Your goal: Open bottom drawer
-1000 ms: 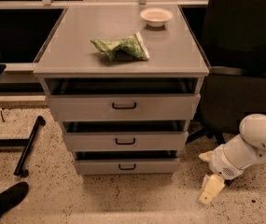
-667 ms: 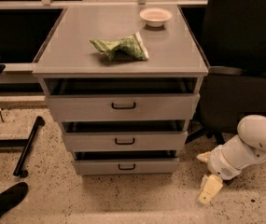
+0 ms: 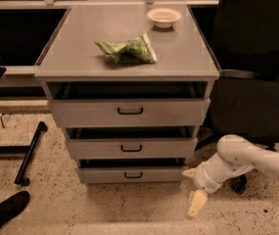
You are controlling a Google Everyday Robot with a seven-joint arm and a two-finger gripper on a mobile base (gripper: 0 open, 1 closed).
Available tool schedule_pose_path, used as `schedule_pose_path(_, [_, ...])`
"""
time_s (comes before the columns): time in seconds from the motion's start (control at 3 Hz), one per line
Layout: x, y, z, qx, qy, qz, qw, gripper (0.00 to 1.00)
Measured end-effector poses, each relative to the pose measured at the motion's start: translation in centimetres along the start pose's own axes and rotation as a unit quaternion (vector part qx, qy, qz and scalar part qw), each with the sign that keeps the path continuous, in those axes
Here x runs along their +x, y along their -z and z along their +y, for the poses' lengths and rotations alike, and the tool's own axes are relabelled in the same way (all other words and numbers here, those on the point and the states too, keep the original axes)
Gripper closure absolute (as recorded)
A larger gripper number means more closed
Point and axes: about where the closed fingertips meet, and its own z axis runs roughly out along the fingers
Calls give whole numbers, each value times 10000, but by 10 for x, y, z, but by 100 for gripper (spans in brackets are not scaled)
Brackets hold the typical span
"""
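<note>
The bottom drawer [image 3: 104, 175] is seen as the lowest and slimmest of three grey fronts in a cabinet [image 3: 56, 114] on a speckled floor [image 3: 104, 209]; its small black bar handle [image 3: 133, 175] is set at the middle of the front, and a dark gap is seen above the panel. The white arm [image 3: 256, 158] is brought in from the right edge of the view, bent at a rounded joint and angled down and to the left; the gripper [image 3: 189, 192] is held low over the floor, just beside the right-hand end of the bottom drawer and well away from the handle. Its cream fingers [image 3: 197, 202] are spread apart with nothing between them; one is pointed towards the drawer's corner, though contact cannot be made out, and the other is pointed down at the floor. On the worktop [image 3: 75, 48] a crumpled green bag [image 3: 127, 49] and a small pale bowl [image 3: 164, 17] are set apart; a black chair [image 3: 256, 92] is seen behind the arm.
</note>
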Motion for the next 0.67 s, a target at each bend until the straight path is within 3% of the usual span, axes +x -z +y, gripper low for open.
schedule_pose_path(0.33, [-6,-45,-8,-215,375,-233,9988,0])
schedule_pose_path(0.67, [-17,-57,-5,89,937,-576,9939,0])
